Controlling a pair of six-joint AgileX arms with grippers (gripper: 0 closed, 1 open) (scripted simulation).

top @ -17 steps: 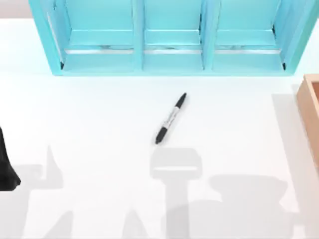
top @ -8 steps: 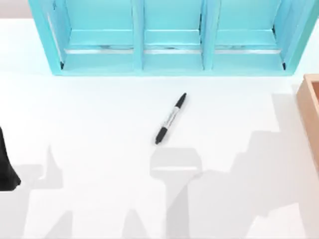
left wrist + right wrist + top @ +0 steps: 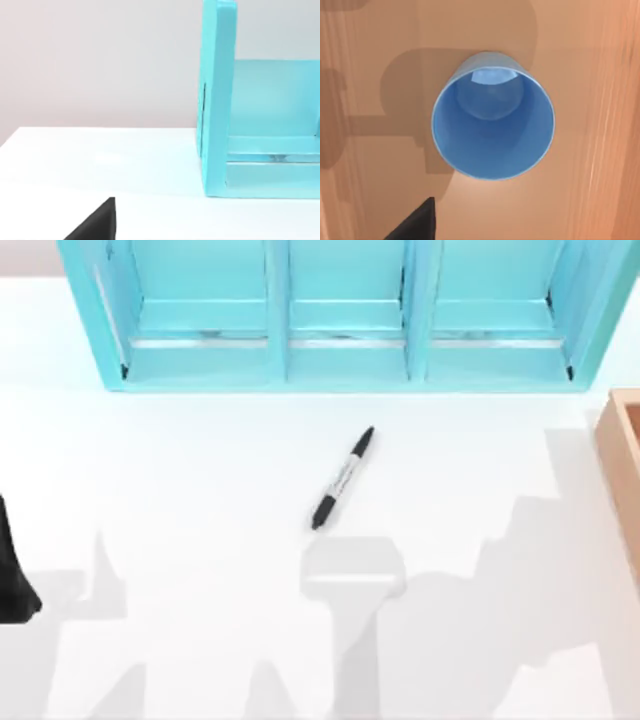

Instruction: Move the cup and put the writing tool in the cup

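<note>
On the white table [image 3: 180, 470], slim black-and-grey marker [image 3: 342, 478], blue cup [image 3: 493, 129] upright, pincer states unclear.

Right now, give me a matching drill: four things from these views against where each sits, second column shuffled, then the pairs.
1. marker
2. blue cup
3. turquoise shelf
4. wooden tray

A. far edge of the white table
B. upright on a wooden surface, under the right wrist camera
C. top view's right edge
D. flat on the table, mid-table, lying diagonally

Pairs: 1-D, 2-B, 3-A, 4-C
</note>
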